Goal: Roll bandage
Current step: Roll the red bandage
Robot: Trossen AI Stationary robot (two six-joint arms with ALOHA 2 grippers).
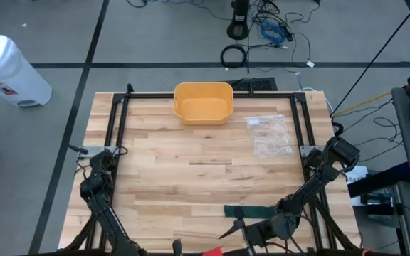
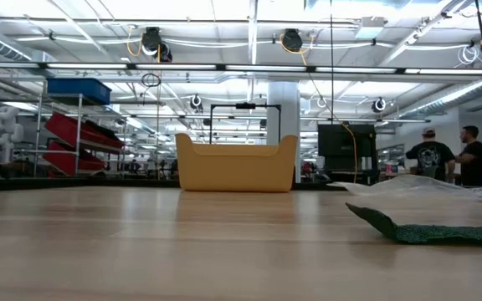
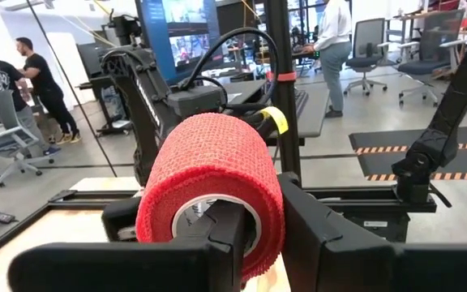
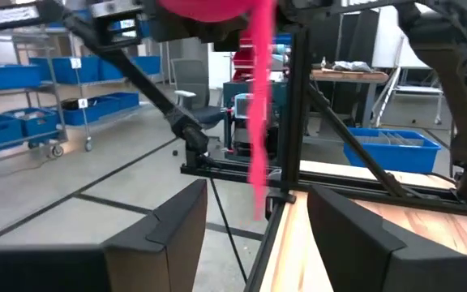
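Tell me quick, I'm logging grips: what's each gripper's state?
Left gripper: shut on the red bandage roll.
Right gripper: open, holding nothing.

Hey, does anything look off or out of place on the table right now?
Yes: a loose strip hangs off the red bandage roll in the left gripper, unrolled. A dark green strip lies flat near the table's front edge.

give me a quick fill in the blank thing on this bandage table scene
1. The left gripper is shut on a roll of bandage whose colour is ____.
2. The yellow bin stands at the table's far edge and holds ____.
3. The right gripper has its fingers ____, with a loose pink strip hanging ahead of them.
4. The flat bandage piece lying on the table is dark ____.

Missing words: red; nothing; open; green
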